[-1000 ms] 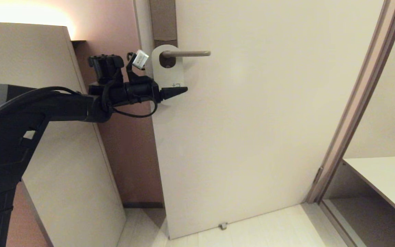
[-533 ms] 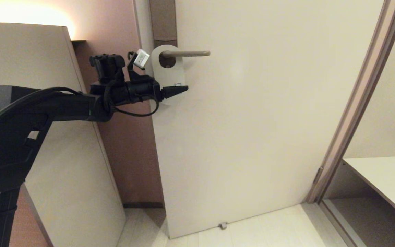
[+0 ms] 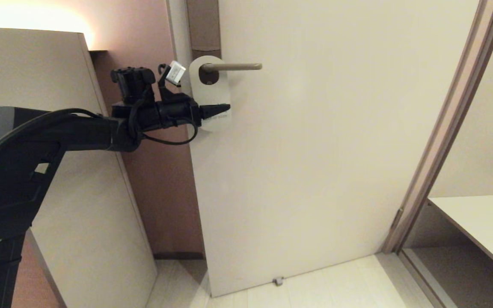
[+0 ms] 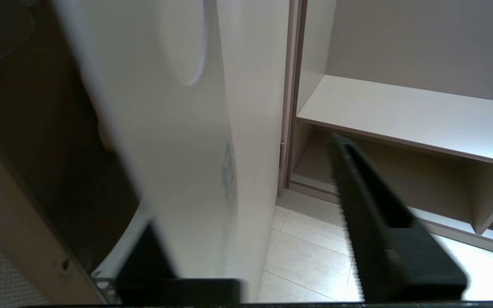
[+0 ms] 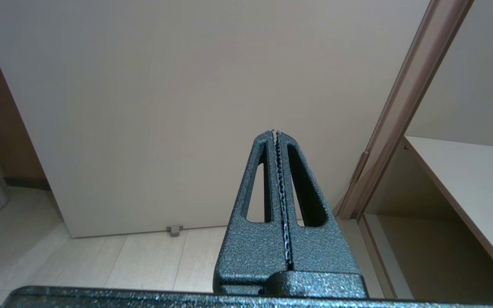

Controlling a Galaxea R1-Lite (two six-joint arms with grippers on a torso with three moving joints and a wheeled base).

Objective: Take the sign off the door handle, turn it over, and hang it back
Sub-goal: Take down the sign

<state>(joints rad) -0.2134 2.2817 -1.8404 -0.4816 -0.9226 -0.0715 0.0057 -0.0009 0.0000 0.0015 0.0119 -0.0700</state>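
From the head camera I am seeing the sign [image 3: 210,95], white face out, hanging by its oval hole on the door handle [image 3: 233,66]. My left end effector [image 3: 223,110] is reaching its lower edge; I cannot tell whether it is pinching yet. I am worrying the thin card could slip out or bend if the fingers catch only its rim.

In the left wrist camera, the sign [image 4: 173,141] is looking like a pale, blurred sheet beside one dark finger [image 4: 383,222].

In the right wrist camera, the right end effector [image 5: 277,133] is sitting parked, pressed together
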